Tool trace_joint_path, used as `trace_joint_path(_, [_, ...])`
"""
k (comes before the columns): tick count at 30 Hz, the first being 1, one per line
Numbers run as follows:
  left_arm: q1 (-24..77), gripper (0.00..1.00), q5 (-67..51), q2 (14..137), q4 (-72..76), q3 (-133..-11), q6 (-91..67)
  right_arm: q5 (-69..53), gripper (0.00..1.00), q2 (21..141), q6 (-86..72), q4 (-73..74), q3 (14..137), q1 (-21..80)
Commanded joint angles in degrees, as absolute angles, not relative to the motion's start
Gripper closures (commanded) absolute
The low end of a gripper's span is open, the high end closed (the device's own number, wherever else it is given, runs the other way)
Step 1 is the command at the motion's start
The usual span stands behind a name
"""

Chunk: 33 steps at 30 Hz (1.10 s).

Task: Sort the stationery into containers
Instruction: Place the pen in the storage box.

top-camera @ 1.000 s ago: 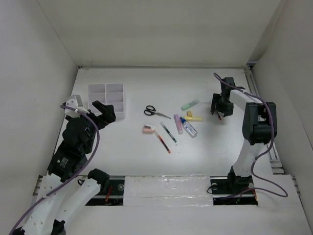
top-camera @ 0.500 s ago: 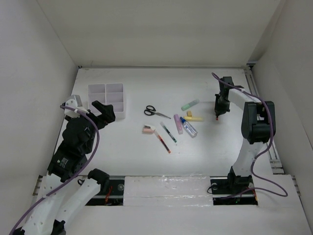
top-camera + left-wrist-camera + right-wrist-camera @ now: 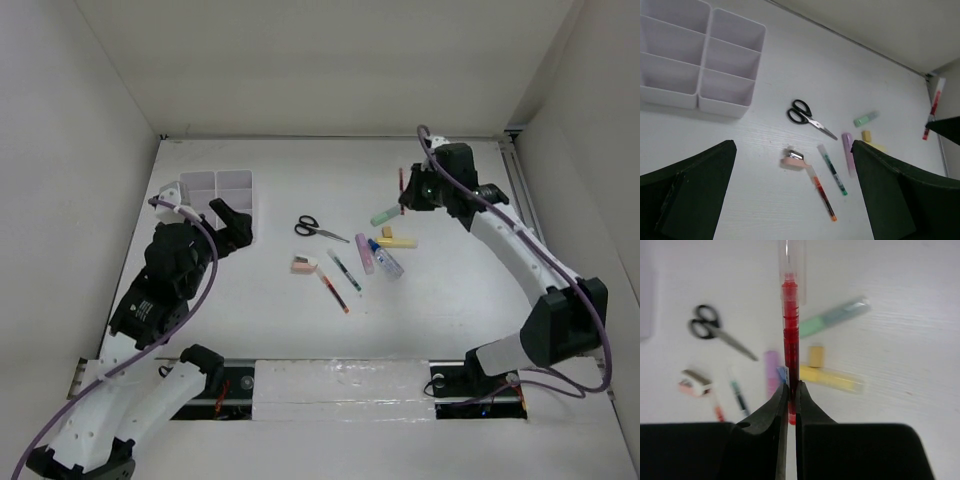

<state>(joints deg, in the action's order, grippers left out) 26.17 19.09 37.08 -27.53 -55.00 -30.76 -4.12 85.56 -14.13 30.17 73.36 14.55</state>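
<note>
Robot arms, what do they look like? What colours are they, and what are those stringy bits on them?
The left arm and the right arm are both made of white tube-shaped links joined by chunky black parts. The stringy bit is a thin purple cable, and one loops along each arm. The fingers are black wedges that get narrower toward the tips.

White six-compartment tray (image 3: 722, 105) at left; scissors (image 3: 318, 229), eraser (image 3: 304, 266), highlighters (image 3: 365, 253), pens (image 3: 343, 270) mid-table; red pen (image 3: 790, 315) in right tool (image 3: 791, 405).
</note>
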Motion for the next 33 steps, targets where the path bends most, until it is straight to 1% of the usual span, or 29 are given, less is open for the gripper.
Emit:
trace_joint_path(1, [26.1, 0.00, 5.8, 35.6, -20.9, -55.4, -28.8, -16.2, 1.00, 81.1, -17.4, 19.6, 69.4, 19.4])
trace_joint_path(2, [26.1, 0.00, 2.7, 35.0, -17.3, -54.1, -27.9, -21.9, 1.00, 80.0, -17.4, 17.8, 68.5, 22.4])
trace_joint_path(5, [26.1, 0.00, -8.4, 33.1, -13.9, -53.5, -25.8, -29.9, 1.00, 77.8, -20.2, 11.2, 66.8, 26.8])
trace_joint_path(7, [26.1, 0.00, -13.1, 32.6, -11.3, -53.0, -24.9, -31.8, 1.00, 77.0, -22.2, 8.5, 66.0, 31.4])
trace_joint_path(8, [26.1, 0.00, -17.5, 32.6, -10.6, -53.0, -24.3, -32.8, 1.00, 77.0, -23.0, 5.7, 66.0, 32.9])
trace_joint_path(11, [26.1, 0.00, -22.3, 32.6, -8.6, -51.9, -24.3, -34.2, 1.00, 78.3, -24.4, 2.6, 66.0, 38.7])
trace_joint_path(13, [26.1, 0.00, -22.9, 32.6, -7.7, -51.4, -24.9, -34.2, 1.00, 79.1, -25.0, 1.4, 66.8, 41.9])
trace_joint_path(20, [26.1, 0.00, -18.3, 37.1, -10.5, -52.0, -24.9, -37.9, 1.00, 80.2, -30.9, -8.0, 66.3, 45.6])
trace_joint_path(25, [26.1, 0.08, -19.0, 38.4, -11.2, -52.0, -24.9, -41.2, 1.00, 80.2, -34.6, -14.2, 65.7, 47.3])
trace_joint_path(27, [26.1, 0.10, -19.0, 38.4, -10.6, -52.0, -24.9, -43.1, 1.00, 80.8, -35.2, -17.7, 65.7, 49.4])
trace_joint_path(29, [26.1, 0.17, -19.0, 38.4, -10.6, -52.6, -24.9, -43.7, 1.00, 81.5, -36.0, -18.5, 65.7, 50.7])
trace_joint_path(32, [26.1, 0.23, -18.5, 38.4, -10.1, -52.6, -25.4, -43.2, 1.00, 83.0, -36.0, -19.0, 67.0, 52.3])
trace_joint_path(33, [26.1, 0.31, -17.8, 38.4, -10.1, -52.6, -25.4, -43.2, 1.00, 83.5, -36.0, -19.0, 67.0, 53.1])
